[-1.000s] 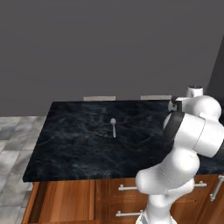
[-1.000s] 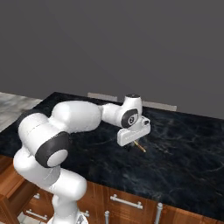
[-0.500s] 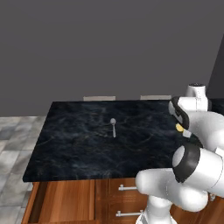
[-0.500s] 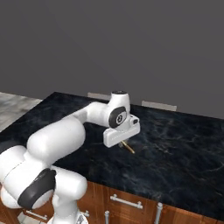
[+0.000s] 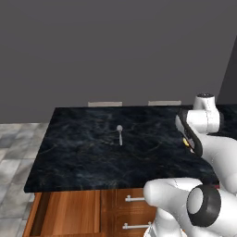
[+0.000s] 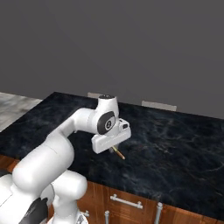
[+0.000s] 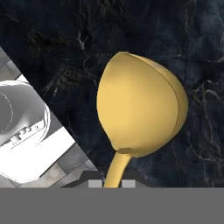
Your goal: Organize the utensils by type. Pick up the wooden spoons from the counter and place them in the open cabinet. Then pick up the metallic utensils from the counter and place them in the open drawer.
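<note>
A small metal spoon (image 5: 120, 133) lies alone on the black marble counter (image 5: 83, 157).

wooden spoon (image 7: 140, 109) handle cut off at the bottom edge (hand view) — open drawer (image 5: 65, 213) clipped below, inside partly seen

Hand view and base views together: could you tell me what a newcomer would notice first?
The wooden spoon looms in the hand view, its handle pinched in the gripper above the black counter. A small metal spoon lies alone mid-counter in the left base view.
</note>
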